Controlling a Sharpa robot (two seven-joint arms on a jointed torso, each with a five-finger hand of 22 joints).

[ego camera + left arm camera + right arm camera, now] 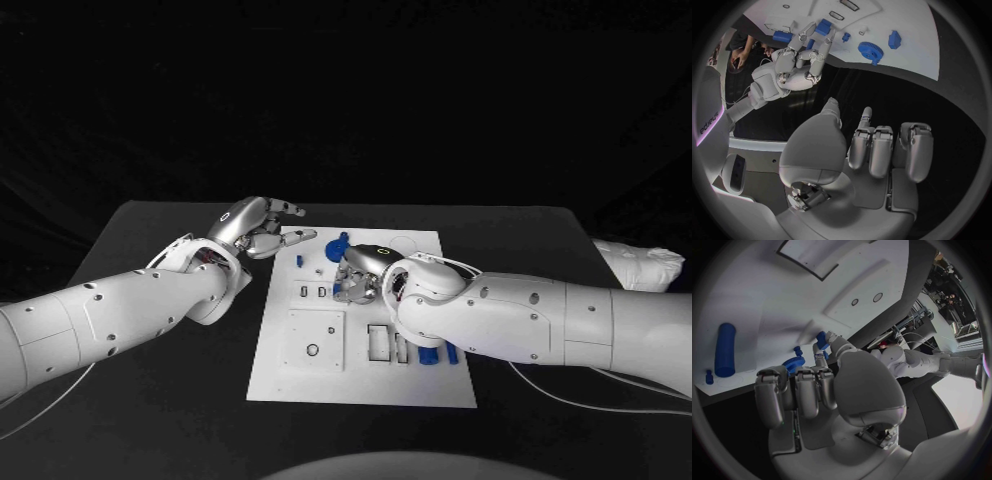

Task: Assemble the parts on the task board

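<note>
The white board [361,345] lies in the middle of the black table [173,400]. The left hand [257,226] hovers off the board's far left corner, over the table, with its fingers loosely apart and nothing in them. The right hand [364,270] is over the upper middle of the board, fingers pointing down among the small blue parts; its fingertips [817,47] are close to a blue block [823,26], but whether they grip anything cannot be told. A blue gear [869,50] lies near the board's far edge, and a blue cylinder [724,350] rests flat beside the right arm.
</note>
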